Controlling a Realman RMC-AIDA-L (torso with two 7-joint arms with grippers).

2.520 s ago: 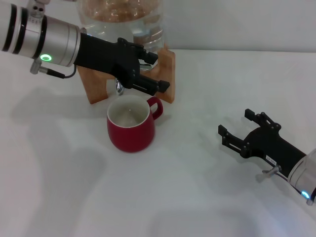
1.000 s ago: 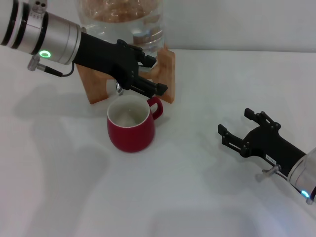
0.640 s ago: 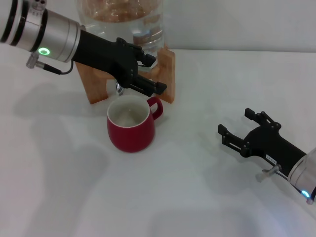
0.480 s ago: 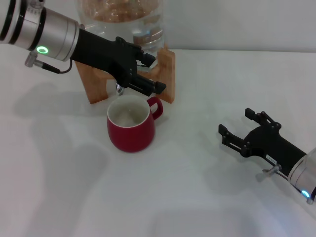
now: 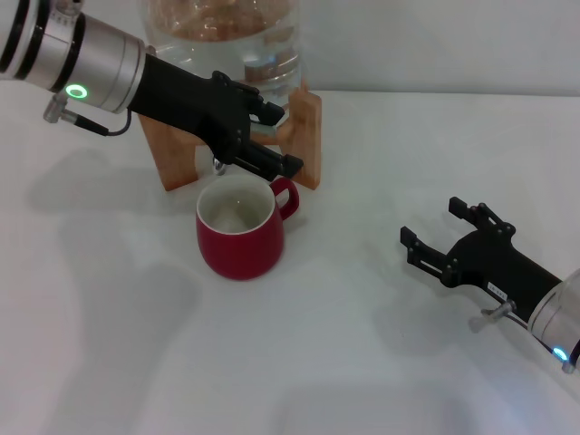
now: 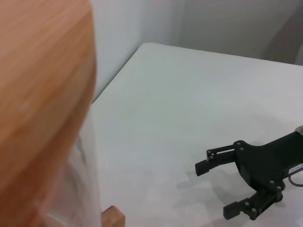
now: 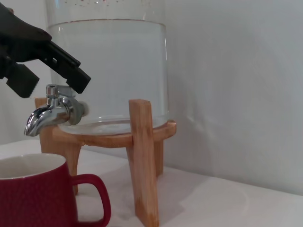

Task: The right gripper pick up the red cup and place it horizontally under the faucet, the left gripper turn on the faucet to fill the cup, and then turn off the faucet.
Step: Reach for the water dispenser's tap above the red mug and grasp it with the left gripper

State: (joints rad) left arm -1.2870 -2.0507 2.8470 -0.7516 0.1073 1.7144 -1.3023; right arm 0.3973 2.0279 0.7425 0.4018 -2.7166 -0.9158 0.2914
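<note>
The red cup [image 5: 237, 228] stands upright on the white table, directly below the faucet [image 5: 218, 164], its handle turned toward the wooden stand. In the right wrist view the chrome faucet [image 7: 49, 111] hangs just above the red cup [image 7: 33, 195]. My left gripper [image 5: 280, 140] is open at the faucet, its black fingers [image 7: 70, 70] spread just above the tap's top. My right gripper [image 5: 431, 223] rests open and empty on the table far to the right of the cup; the left wrist view also shows the right gripper [image 6: 216, 190].
A glass water dispenser [image 5: 227, 41] sits on a wooden stand [image 5: 308, 136] at the back of the table [image 5: 362, 344]. The stand's front leg [image 7: 144, 165] is just beside the cup's handle.
My left gripper has shifted slightly left and down at the faucet. The cup and the right arm have not moved.
</note>
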